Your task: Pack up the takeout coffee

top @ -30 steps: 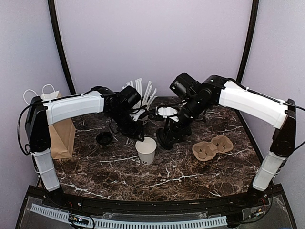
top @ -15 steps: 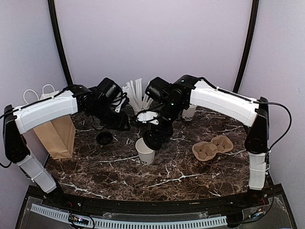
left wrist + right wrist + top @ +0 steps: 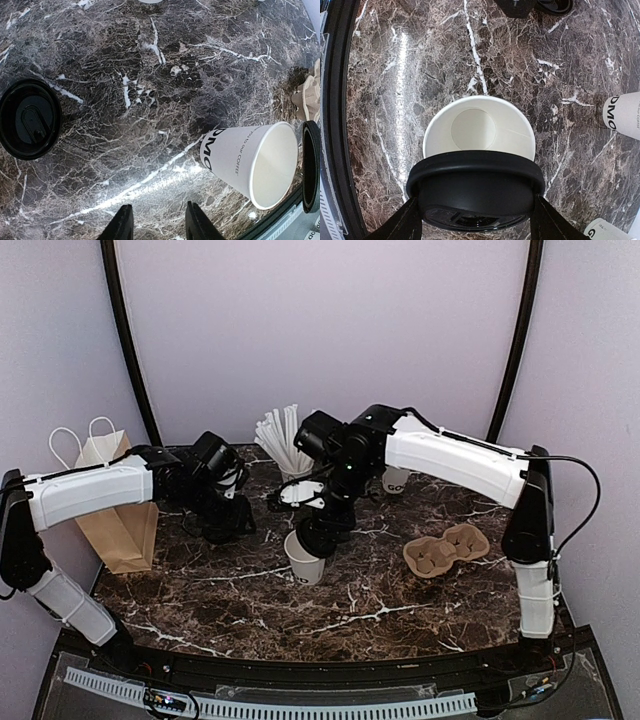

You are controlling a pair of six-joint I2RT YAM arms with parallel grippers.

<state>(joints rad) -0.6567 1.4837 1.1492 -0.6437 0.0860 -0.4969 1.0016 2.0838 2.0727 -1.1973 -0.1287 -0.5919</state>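
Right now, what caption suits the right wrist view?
Right gripper holds a black lid over the open white cup on a marble table.

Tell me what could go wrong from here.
The lid in the right gripper overlaps only one side of the cup, so pressing down now might seat it crooked. The cup looks empty and nothing steadies it; the left gripper hangs open away from it, so it might tip.

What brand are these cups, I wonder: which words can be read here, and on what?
"DMC", last letter unsure: big dark print on the open cup, beginning hidden.
"to our COFFEE": small print beside it; words before blurred.
"DMO": second cup, cut by the frame's edge.
Black lid: nothing readable.
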